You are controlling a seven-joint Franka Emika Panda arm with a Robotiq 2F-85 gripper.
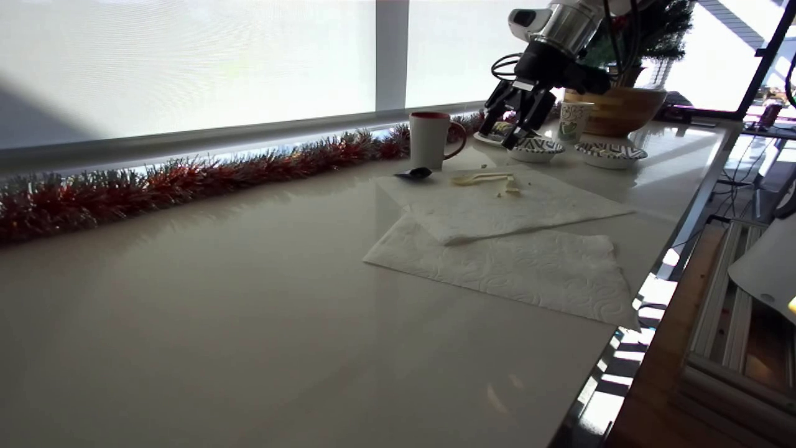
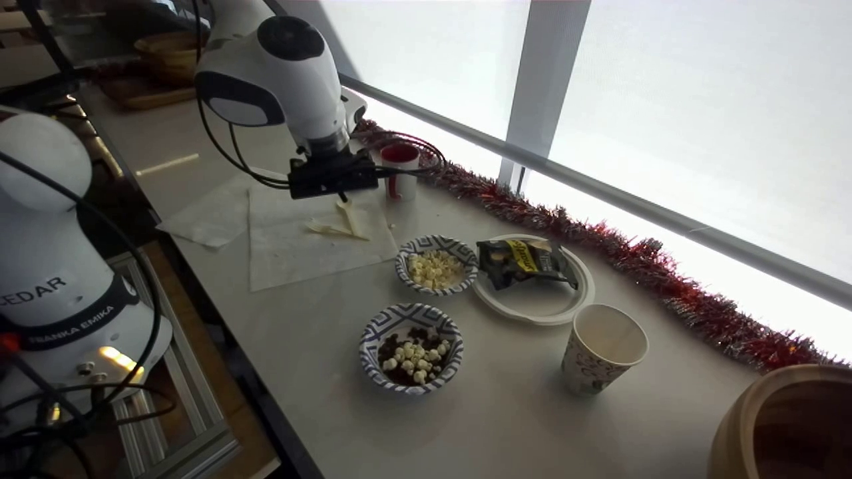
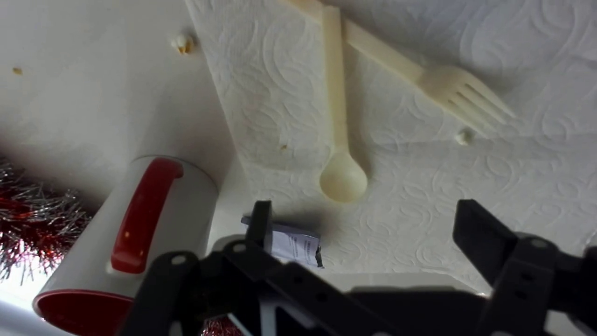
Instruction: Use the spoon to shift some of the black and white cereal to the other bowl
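On the tabletop [image 2: 313,346], the spoon [image 3: 339,121] is laid on paper towels [image 2: 293,259], nearer the window-side edge than the robot-side edge; its handle is crossed over that of a fork [image 3: 401,63], whose tines are turned toward the robot-side edge. The pincer [image 3: 366,224] is held above the tabletop with its fingers [image 3: 485,242] spread wide apart; in the wrist view, the spoon's scoop is framed between them, apart from both. By the window-side edge, which is lined with tinsel [image 1: 174,183], a white mug [image 1: 428,140] is placed, with a scrap of packaging [image 3: 296,245] just beside it. Farther along, the black and white cereal [image 2: 414,359] is contained in a patterned bowl [image 2: 403,315] toward the robot-side edge. The other bowl [image 2: 436,243], filled with pale puffed pieces [image 2: 436,269], is placed nearer the window-side edge, just beside a plate [image 2: 532,309] on which a black snack bag [image 2: 526,261] is laid. A paper cup [image 2: 596,366] is stood near the plate.
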